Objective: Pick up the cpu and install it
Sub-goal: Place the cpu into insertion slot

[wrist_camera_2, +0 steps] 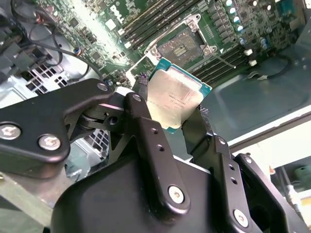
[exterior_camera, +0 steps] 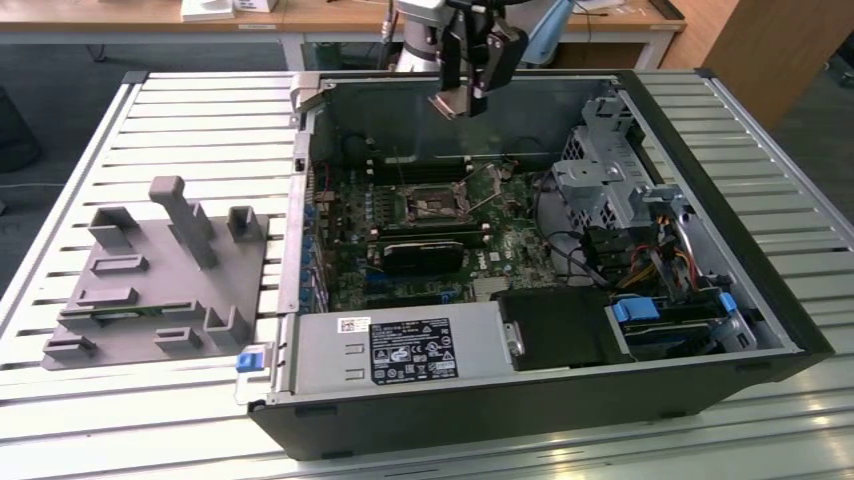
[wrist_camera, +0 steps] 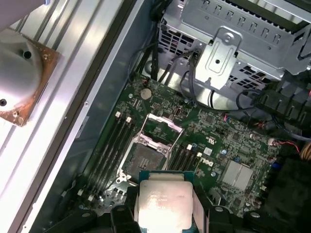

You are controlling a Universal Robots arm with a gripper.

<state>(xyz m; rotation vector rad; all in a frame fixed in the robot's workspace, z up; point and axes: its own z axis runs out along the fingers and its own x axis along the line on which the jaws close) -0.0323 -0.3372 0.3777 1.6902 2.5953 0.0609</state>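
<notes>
Fingers [wrist_camera_2: 142, 124] clamped on two opposite edges of the cpu [wrist_camera_2: 175, 97], metal top facing the camera in both wrist views, green rim showing at the far corners. Cpu is held in the air, clear of everything below it. Socket [wrist_camera_2: 182, 46] lies beneath and beyond it on the motherboard [exterior_camera: 447, 245], contact field exposed, well apart from the chip; memory slots run along both sides of the socket. In the exterior view the arm hangs over the far part of the open computer case [exterior_camera: 534, 420], roughly above the socket [exterior_camera: 434, 205]. Case lies on its side on the slatted table [exterior_camera: 200, 110]. Grey tray [exterior_camera: 147, 280] with upright posts sits on the table at the exterior view's left, just beside the case.
</notes>
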